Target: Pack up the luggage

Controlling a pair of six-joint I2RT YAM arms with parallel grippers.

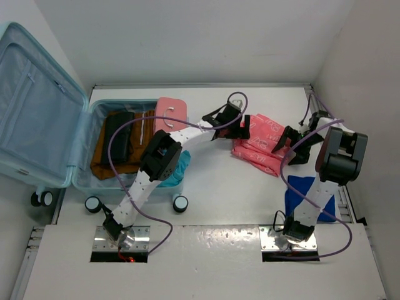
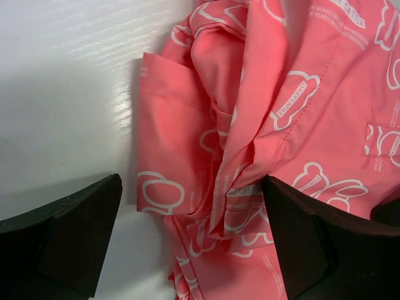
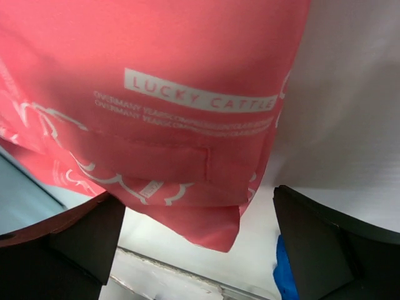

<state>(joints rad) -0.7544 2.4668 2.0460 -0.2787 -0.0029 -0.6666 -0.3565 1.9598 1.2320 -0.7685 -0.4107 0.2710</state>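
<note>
The pale aqua luggage [image 1: 37,112] lies open at the left, its lid up; its base holds a brown garment [image 1: 125,156], dark items and a small pink case [image 1: 172,112]. A coral-pink printed garment [image 1: 259,144] lies folded on the table at centre right. It fills the left wrist view [image 2: 287,125] and the right wrist view [image 3: 156,94]. My left gripper [image 1: 240,130] is open over its left edge, jaws straddling the folds. My right gripper [image 1: 289,145] is open at its right edge, jaws wide apart round a corner of the cloth.
A blue cloth [image 1: 306,194] lies by the right arm's base; it also shows in the right wrist view [image 3: 284,275]. A teal cloth [image 1: 178,169] hangs at the suitcase's near right corner. Suitcase wheels [image 1: 180,203] stick out toward me. White walls enclose the table.
</note>
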